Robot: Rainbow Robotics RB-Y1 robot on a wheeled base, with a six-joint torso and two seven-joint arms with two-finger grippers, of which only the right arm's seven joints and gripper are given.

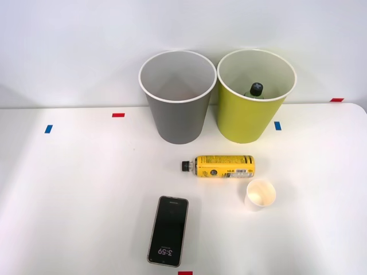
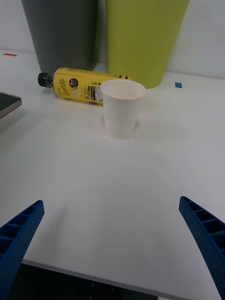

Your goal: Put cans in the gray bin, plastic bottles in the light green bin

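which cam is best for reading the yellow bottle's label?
The right wrist view: the yellow bottle lies close, side-on, label print large, though the paper cup hides its base end. The front view shows the whole bottle from above, lying in front of the two bins, with the label small.

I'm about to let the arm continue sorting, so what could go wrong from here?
The paper cup stands between the open right gripper and the lying yellow-label bottle, so a straight reach may topple it. The round bottle could roll when nudged. The phone lies close by.
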